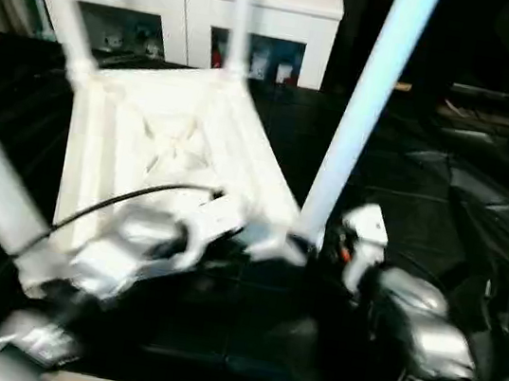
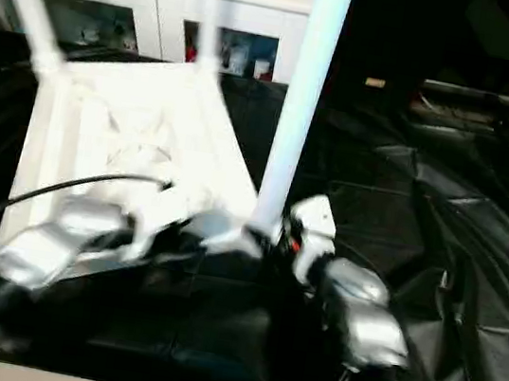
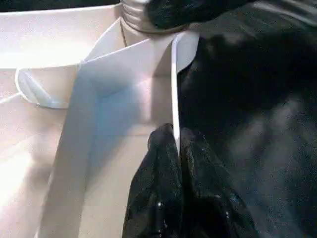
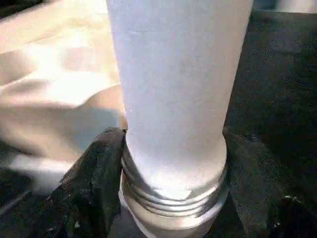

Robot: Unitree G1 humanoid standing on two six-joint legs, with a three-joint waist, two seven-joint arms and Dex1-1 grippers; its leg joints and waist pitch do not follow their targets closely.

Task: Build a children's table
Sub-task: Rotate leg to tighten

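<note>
Table top (image 1: 166,139) lying upside down on the black sheet (image 2: 420,235), ribbed underside up, three legs already standing in corner sockets. Fourth leg (image 1: 368,102) upright at the near right corner, threaded base visible, apparently not fully seated. Right gripper (image 4: 171,183) closed round the base of that leg. Left gripper (image 3: 178,148) pinched shut on the thin rim of the top beside that corner, steadying it. Step in hand, by the look: screwing in the last leg. Next: turning the leg while keeping it upright, rim held firm.
</note>
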